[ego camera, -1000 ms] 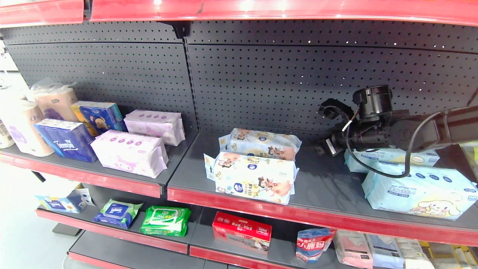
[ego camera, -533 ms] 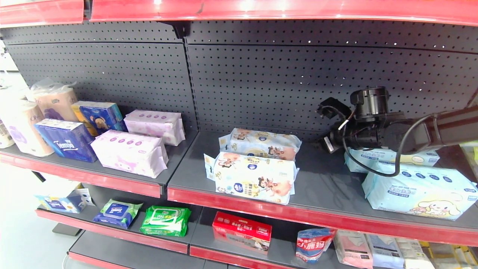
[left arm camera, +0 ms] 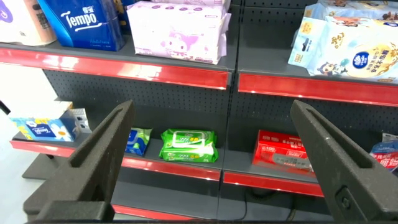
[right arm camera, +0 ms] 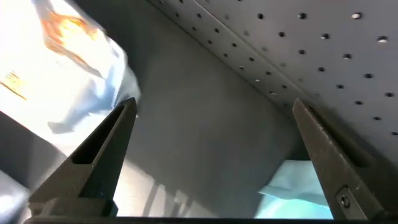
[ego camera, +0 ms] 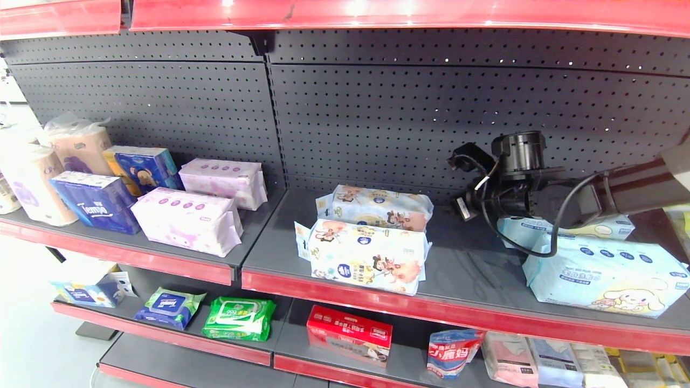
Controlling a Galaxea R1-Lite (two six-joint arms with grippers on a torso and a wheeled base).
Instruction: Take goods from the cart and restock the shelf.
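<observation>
On the middle shelf point(ego camera: 469, 264) lie two cartoon-print tissue packs point(ego camera: 372, 253), one behind the other. To their right are two light-blue tissue packs point(ego camera: 606, 272). My right gripper point(ego camera: 464, 200) hovers over the bare shelf floor between the two groups, close to the pegboard. In the right wrist view the right gripper point(right arm camera: 214, 106) is open and empty. A cartoon pack point(right arm camera: 68, 68) and a corner of a blue pack point(right arm camera: 292, 186) lie beyond the fingers. My left gripper point(left arm camera: 211, 109) is open and empty, out in front of the lower shelves.
Pink packs point(ego camera: 188, 218), blue tissue boxes point(ego camera: 97, 199) and paper rolls point(ego camera: 32, 178) fill the shelf's left bay. Lower shelves hold green wipes point(ego camera: 240, 318), a red box point(ego camera: 349, 334) and several pouches point(ego camera: 453, 350). A red shelf edge point(ego camera: 377, 13) runs overhead.
My right arm has shifted left along the shelf, toward the cartoon packs, and slightly lower. The packs have not moved.
</observation>
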